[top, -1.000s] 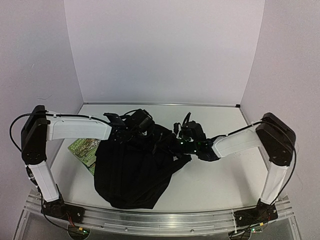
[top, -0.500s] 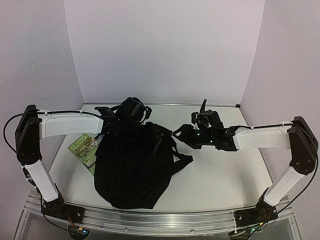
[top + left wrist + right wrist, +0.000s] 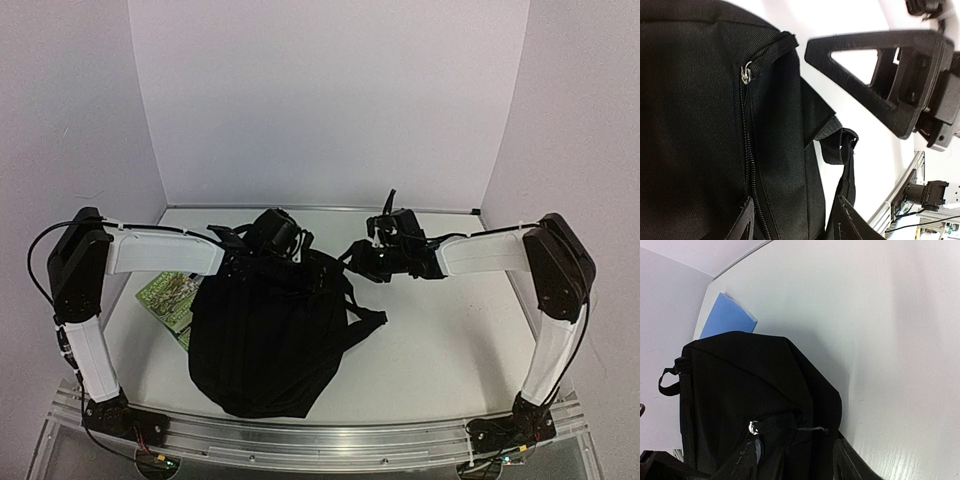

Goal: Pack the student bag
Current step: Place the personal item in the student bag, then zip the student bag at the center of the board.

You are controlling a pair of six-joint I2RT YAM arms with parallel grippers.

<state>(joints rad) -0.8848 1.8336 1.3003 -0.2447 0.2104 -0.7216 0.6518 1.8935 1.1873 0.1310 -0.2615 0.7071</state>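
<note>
Nearest, the rail (image 3: 320, 435) along the front edge of the table (image 3: 450, 360). Just beyond, left of centre, the bag (image 3: 265, 345): black, soft, slumped flat on the table, rounded end toward the rail, top end away. Down its cloth, a zipper (image 3: 751, 165), seemingly closed below a metal pull (image 3: 746, 74) near the top corner. Off the right side, a strap (image 3: 365, 318) trailing onto the table. Tucked under the bag's left edge, a green book (image 3: 163, 295), partly covered. From the right wrist, a blue cover (image 3: 729, 317) poking out past the bag's far side; whether part of that same book, cannot tell.

At the bag's top end, one gripper from each side. Left gripper (image 3: 795, 215) over the bag's top right part, jaws parted about halfway, zipper and cloth lying in the gap, nothing visibly pinched. Right gripper (image 3: 792, 462) just beside the top right corner, jaws likewise apart, straddling the bag's edge, one finger (image 3: 847, 462) over the table; no grip visible. Both grippers near each other, not touching.

Farthest, the white back wall (image 3: 330, 100).
</note>
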